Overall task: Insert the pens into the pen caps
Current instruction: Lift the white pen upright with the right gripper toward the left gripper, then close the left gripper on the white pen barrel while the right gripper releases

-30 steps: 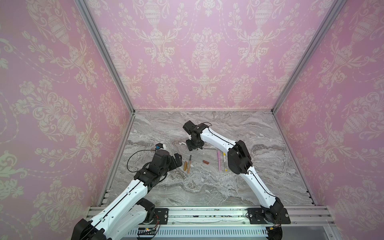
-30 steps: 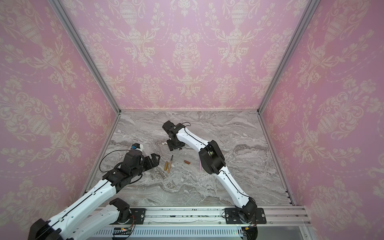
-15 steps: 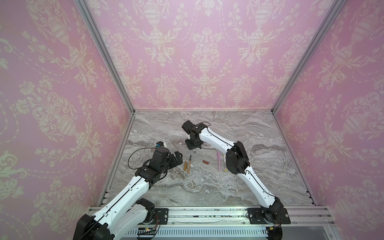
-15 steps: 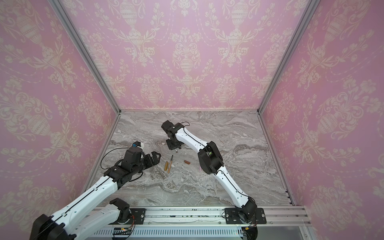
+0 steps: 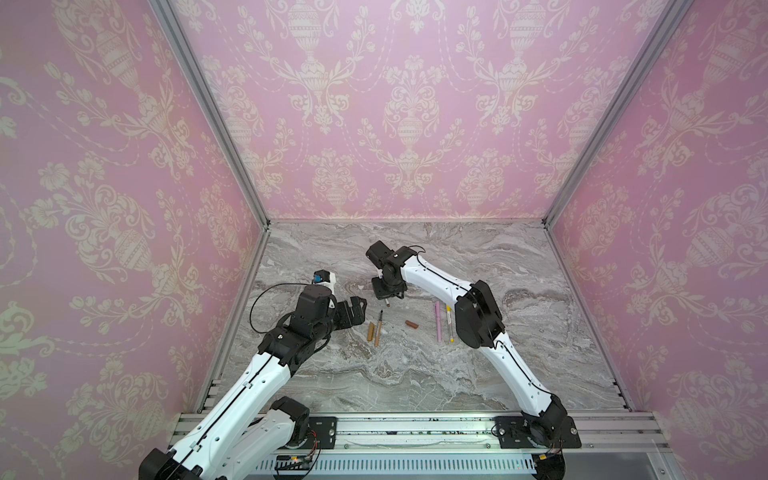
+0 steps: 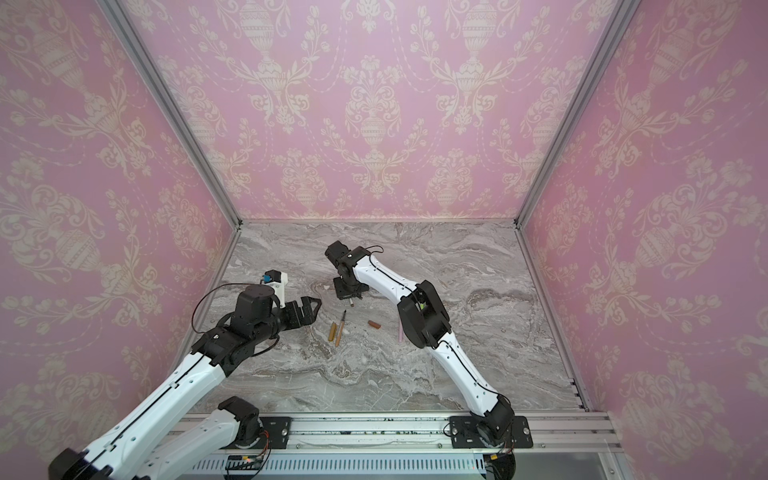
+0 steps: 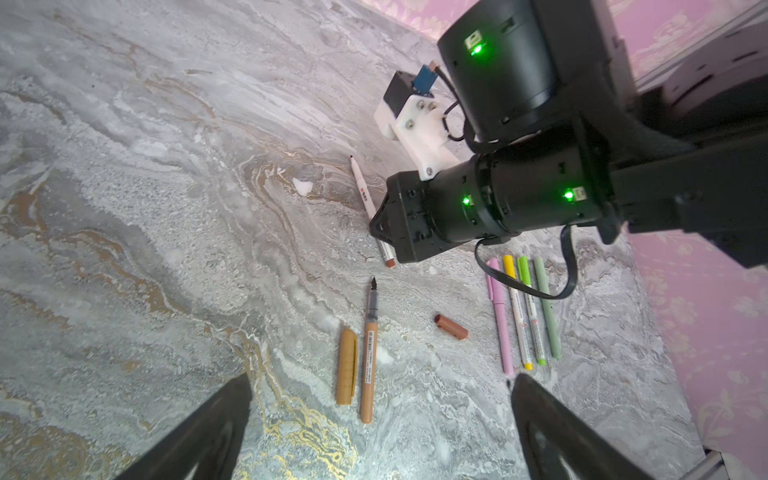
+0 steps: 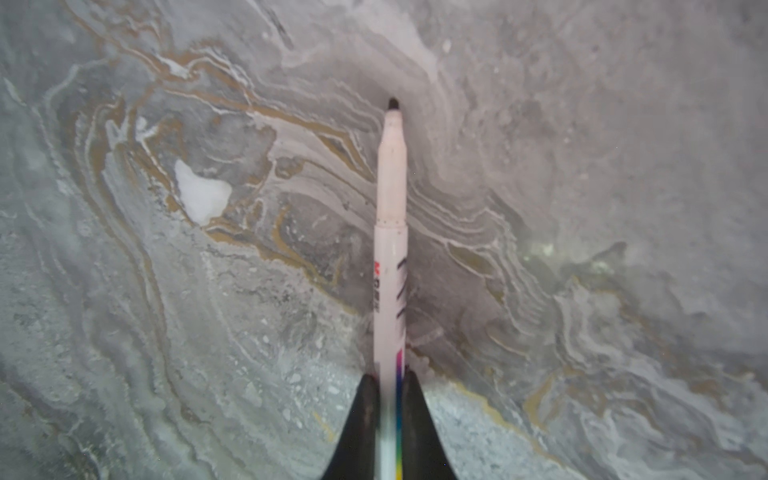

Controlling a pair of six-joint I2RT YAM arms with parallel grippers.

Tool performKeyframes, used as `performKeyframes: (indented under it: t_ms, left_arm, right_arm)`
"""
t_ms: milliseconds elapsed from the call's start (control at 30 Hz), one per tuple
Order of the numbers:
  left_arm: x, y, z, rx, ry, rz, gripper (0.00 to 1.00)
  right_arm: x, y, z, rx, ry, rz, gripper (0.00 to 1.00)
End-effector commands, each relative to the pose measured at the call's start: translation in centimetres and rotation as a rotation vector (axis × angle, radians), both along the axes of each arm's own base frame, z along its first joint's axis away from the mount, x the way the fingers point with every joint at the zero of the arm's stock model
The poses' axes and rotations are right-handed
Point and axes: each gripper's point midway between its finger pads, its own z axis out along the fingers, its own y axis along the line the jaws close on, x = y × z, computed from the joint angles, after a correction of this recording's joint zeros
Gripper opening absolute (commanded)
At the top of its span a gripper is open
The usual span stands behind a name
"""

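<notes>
My right gripper (image 8: pixel 390 386) is shut on a white pen (image 8: pixel 390 249) with a dark tip, holding it low over the marble; its brown end (image 5: pixel 387 303) sticks out behind the jaws. In both top views the right gripper (image 6: pixel 348 293) is at mid-table. My left gripper (image 7: pixel 382 378) stands open just left of a tan pen (image 7: pixel 368 353) and a tan cap (image 7: pixel 347 365) lying side by side. A brown cap (image 7: pixel 451 326) lies loose to their right. The open left gripper (image 5: pixel 357 309) holds nothing.
Capped pens lie in a row under the right forearm: pink (image 7: pixel 500 316), yellow (image 7: pixel 517 311), green (image 7: pixel 530 309) and sage (image 7: pixel 547 307). The pink walls enclose the marble table (image 5: pixel 415 374) on three sides.
The right gripper's jaws have closed on the white pen. The left arm has risen a little.
</notes>
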Motion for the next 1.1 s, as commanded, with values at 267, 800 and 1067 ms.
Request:
performKeyframes:
  t_ms: [267, 800, 1067]
  left_arm:
    - [-1.0, -5.1, 2.1, -0.183, -0.058, -0.282, 0.96]
    - [1.1, -8.4, 2.5, -0.351, -0.039, -0.352, 0.83]
    - [1.3, -8.7, 1.6, -0.362, -0.017, -0.346, 0.69]
  right_arm:
    - [-4.0, 0.3, 13.7, 0.518, -0.088, -0.137, 0.00]
    - [-7.9, -1.5, 18.1, 0.698, -0.123, -0.137, 0.00]
    - [-7.8, -0.7, 18.8, 0.751, -0.118, -0.126, 0.00]
